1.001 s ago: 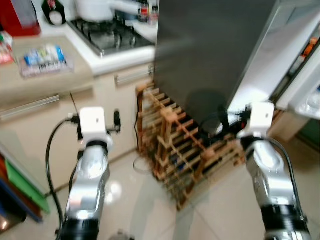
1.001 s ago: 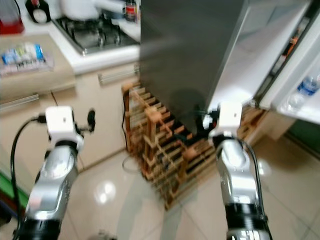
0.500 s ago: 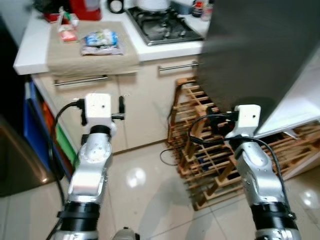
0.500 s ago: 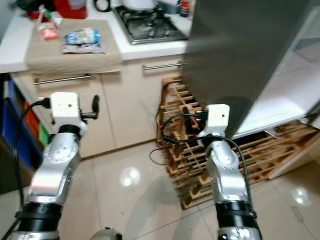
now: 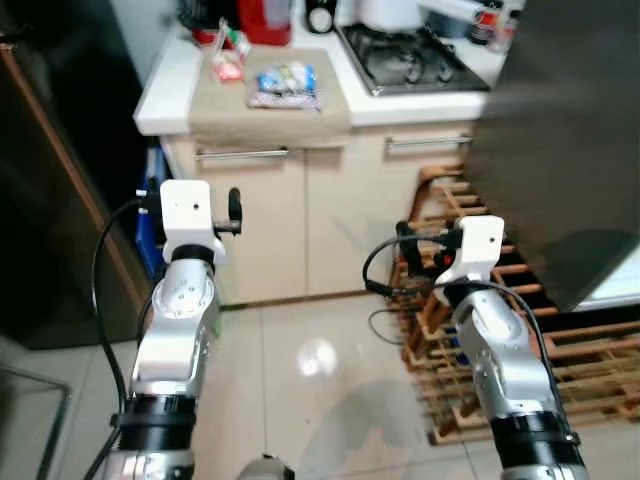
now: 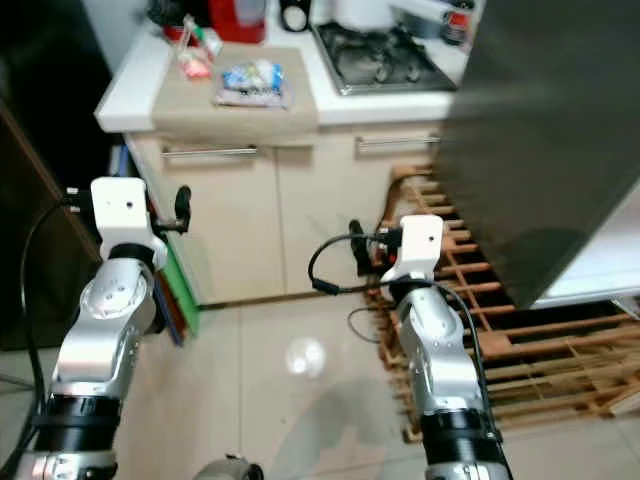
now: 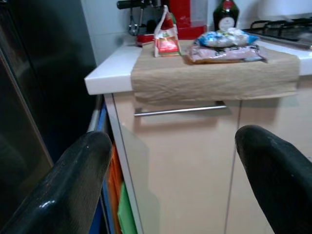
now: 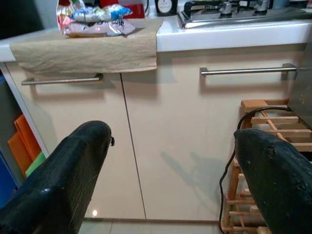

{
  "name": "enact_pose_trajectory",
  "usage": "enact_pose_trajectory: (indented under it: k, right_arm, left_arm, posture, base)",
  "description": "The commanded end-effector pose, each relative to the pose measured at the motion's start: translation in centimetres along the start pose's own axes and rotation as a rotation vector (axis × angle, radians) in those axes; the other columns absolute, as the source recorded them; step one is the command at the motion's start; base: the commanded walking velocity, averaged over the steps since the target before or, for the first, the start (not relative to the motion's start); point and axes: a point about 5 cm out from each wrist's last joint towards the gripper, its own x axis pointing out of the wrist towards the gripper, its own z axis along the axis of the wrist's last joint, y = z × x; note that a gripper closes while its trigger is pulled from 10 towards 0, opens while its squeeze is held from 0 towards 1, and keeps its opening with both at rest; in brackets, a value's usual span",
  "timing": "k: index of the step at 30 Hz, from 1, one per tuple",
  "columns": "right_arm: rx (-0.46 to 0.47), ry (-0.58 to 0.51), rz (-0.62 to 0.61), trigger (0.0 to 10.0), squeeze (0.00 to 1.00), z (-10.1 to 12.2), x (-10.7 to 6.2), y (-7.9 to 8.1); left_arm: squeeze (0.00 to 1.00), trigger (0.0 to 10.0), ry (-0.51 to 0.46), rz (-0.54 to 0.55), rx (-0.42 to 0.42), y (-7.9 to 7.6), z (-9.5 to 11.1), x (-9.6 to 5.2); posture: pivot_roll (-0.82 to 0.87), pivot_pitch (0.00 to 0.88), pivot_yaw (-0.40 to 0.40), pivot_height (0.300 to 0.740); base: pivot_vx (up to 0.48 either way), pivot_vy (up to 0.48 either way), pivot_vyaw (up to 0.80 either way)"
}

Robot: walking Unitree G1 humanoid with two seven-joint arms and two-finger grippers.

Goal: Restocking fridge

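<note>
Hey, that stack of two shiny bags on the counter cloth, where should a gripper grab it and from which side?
Judging by its pose, grip the stack across its short width near the middle, coming from above at the cabinet-front side. It lies flat and long on the cloth, with a small carton beside it, so either open gripper, left or right, should straddle it.

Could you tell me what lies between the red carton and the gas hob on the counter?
A stack of two shiny bags lies on the beige cloth between the red carton and the gas hob, in the left eye view.
</note>
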Motion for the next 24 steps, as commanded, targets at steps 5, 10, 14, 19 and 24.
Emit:
enact_pose_trajectory:
  k: [5, 10, 14, 19, 24]
  right_arm:
    - [-0.015, -0.052, -0.045, 10.0, 0.00, 1.0, 0.3, -0.3]
    - [-0.142, -0.229, -0.080, 10.0, 0.00, 4.5, 0.3, 0.4]
    - [-0.091, -0.197, -0.086, 10.0, 0.00, 4.1, 0.7, 0.3]
    - [-0.070, -0.153, -0.109, 10.0, 0.00, 3.0, 0.5, -0.2]
    - [-0.077, -0.147, -0.107, 10.0, 0.00, 3.0, 0.5, -0.1]
  left_arm:
    - [0.00, 10.0, -0.040, -0.080, -0.029, -0.2, 0.6, 0.1]
    - [0.00, 10.0, -0.083, -0.085, -0.054, 0.0, 1.4, 0.6]
    - [0.00, 10.0, -0.102, -0.102, -0.041, -0.2, 1.7, 0.5]
    - [0.00, 10.0, -0.110, -0.101, -0.049, -0.3, 1.8, 0.5]
    - [0.00, 10.0, -0.109, -0.101, -0.053, -0.4, 1.7, 0.6]
  posture:
    - [-0.05, 0.000, 0.003, 0.740]
    - [-0.06, 0.000, 0.010, 0.740]
    - [-0.06, 0.000, 0.012, 0.740]
    - [-0.06, 0.000, 0.005, 0.740]
    - [-0.06, 0.000, 0.003, 0.740]
  base:
    - [0.187, 0.000, 0.57]
    - [0.472, 0.000, 0.00]
    - [0.480, 0.000, 0.00]
    - [0.480, 0.000, 0.00]
    - [0.480, 0.000, 0.00]
